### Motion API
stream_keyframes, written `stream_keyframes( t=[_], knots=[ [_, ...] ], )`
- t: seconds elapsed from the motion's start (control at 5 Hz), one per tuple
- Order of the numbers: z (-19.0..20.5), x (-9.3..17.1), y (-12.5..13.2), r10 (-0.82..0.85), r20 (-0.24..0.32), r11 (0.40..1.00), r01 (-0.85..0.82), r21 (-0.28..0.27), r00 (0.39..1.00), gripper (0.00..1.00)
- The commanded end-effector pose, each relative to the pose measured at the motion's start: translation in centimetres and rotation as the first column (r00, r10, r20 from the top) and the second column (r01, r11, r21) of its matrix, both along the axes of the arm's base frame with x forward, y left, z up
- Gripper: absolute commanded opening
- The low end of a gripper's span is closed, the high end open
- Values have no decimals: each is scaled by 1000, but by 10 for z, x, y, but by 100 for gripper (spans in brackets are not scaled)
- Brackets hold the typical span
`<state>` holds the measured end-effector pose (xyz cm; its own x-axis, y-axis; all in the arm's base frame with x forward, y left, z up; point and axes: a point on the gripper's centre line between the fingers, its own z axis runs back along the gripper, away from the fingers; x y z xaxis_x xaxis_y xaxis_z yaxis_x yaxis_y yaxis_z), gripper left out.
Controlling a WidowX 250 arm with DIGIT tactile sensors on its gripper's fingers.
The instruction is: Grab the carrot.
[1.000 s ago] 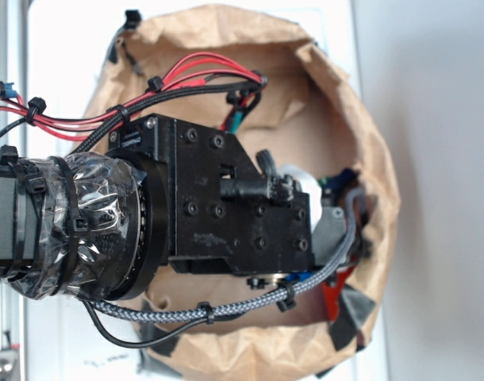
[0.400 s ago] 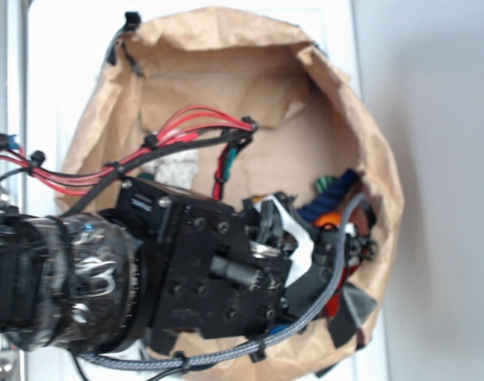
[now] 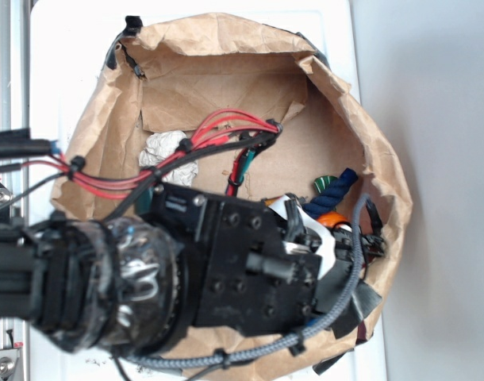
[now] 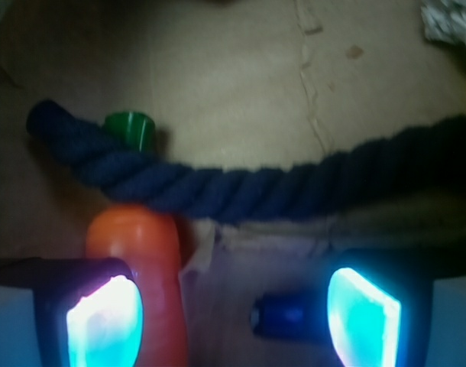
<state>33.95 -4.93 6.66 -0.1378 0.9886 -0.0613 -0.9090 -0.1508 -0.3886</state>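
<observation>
In the wrist view we see the carrot (image 4: 139, 260) standing upright at the lower left, its rounded top tucked under a dark blue rope (image 4: 241, 187) that runs across the paper bag (image 3: 115, 119) floor. Our jaws are spread apart and hold nothing; the left glowing pad (image 4: 105, 325) overlaps the carrot's left side. A green stub (image 4: 131, 127) pokes up behind the rope, and a small blue object (image 4: 290, 317) lies near the right pad.

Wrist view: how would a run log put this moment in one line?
end effector: open | bright orange plastic carrot: beside one pad, ungrasped | dark blue twisted rope: across carrot's wide end | brown paper bag: holds all
</observation>
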Motion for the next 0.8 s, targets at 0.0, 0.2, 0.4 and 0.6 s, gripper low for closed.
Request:
stream_keyframes(
  t=[0.0,0.2,0.4,0.6],
  knots=[
    [46,0,16,8,84,993,2,-115,996,100],
    [38,4,7,50,97,989,-36,-141,994,100],
    [25,15,-2,90,97,993,-82,-84,991,100],
    [12,21,0,109,86,994,-107,-29,990,100]
  ],
)
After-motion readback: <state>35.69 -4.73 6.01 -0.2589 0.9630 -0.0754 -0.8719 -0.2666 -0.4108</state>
